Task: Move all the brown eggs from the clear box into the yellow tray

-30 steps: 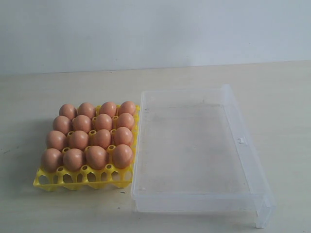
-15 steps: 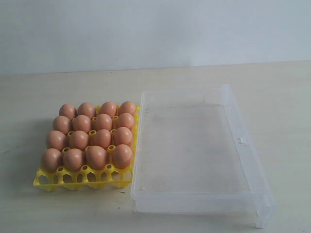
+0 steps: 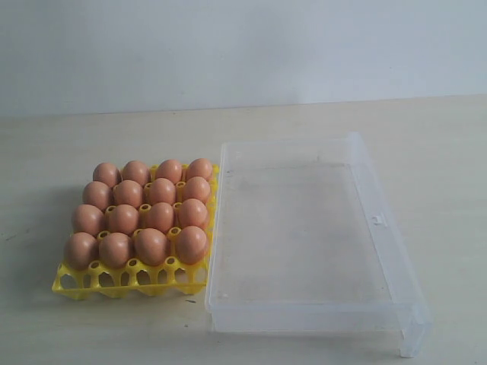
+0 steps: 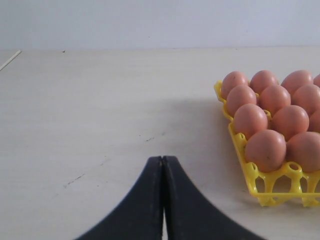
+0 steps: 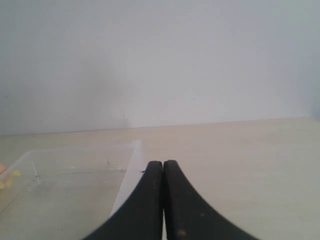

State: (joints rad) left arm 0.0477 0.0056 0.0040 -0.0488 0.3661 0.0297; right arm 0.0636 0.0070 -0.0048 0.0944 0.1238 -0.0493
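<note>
Several brown eggs (image 3: 143,213) fill the cups of the yellow tray (image 3: 129,280) on the left of the table in the exterior view. The clear box (image 3: 380,222) lies just right of the tray and holds no eggs. Neither arm shows in the exterior view. My left gripper (image 4: 162,159) is shut and holds nothing; the tray (image 4: 265,192) and its eggs (image 4: 265,149) lie off to one side of it. My right gripper (image 5: 163,163) is also shut on nothing, with a corner of the clear box (image 5: 125,175) just beyond its tips.
The pale wooden table (image 3: 68,144) runs back to a plain white wall (image 3: 243,46). The front row of tray cups holds four eggs.
</note>
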